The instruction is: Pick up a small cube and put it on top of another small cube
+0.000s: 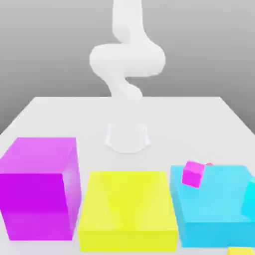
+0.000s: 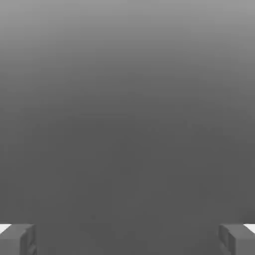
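A small magenta cube (image 1: 193, 174) sits tilted on the top of a large cyan block (image 1: 214, 219) at the exterior view's right. Part of a small yellow cube (image 1: 241, 250) peeks in at the bottom right edge of that view. In the hand view my gripper (image 2: 127, 240) is open, its two grey fingertips (image 2: 18, 239) standing far apart with nothing between them, facing a plain grey background. The white arm (image 1: 127, 62) rises from its base (image 1: 127, 137) at the back of the table and bends upward out of the picture.
A large magenta block (image 1: 40, 189) stands at the exterior view's left and a large yellow block (image 1: 128, 209) in the middle, both near the front. A cyan shape (image 1: 249, 199) cuts in at the right edge. The white table (image 1: 60, 117) stretches behind them.
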